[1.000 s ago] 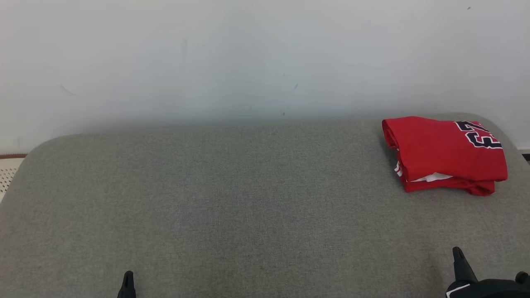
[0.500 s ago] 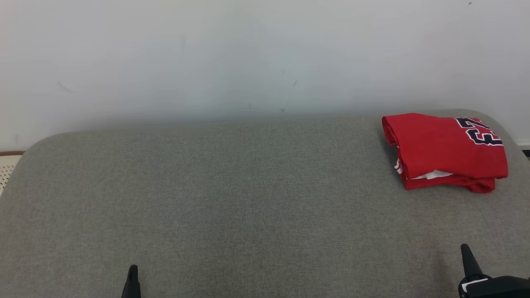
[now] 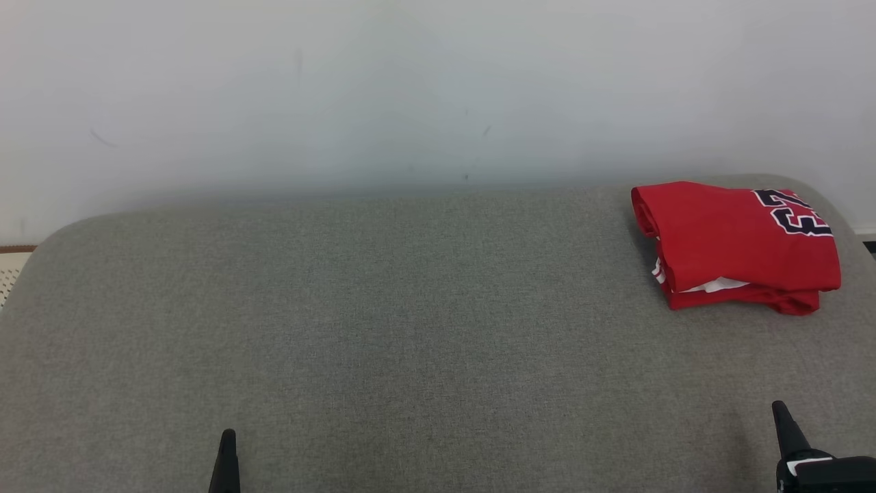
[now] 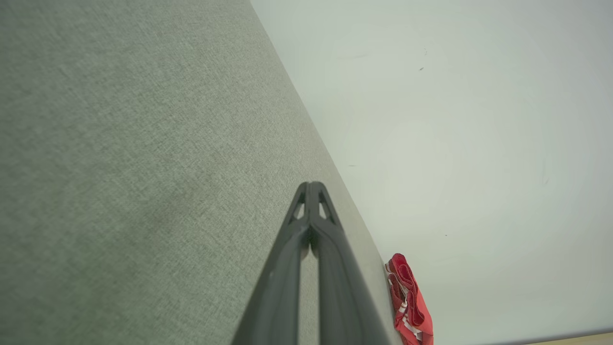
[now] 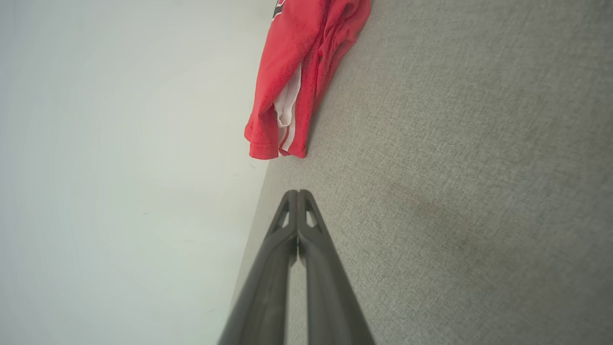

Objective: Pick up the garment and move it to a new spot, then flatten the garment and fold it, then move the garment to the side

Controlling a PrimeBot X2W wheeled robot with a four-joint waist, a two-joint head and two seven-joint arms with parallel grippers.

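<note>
Red garment (image 3: pixel 736 239) well beyond right claw (image 3: pixel 778 409)

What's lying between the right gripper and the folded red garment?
Nothing: just bare grey padded surface between the shut right gripper and the red garment, as the right wrist view shows.

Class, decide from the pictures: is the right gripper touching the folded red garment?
Apart. The right wrist view shows a strip of bare grey surface between the shut right gripper and the folded red garment.
</note>
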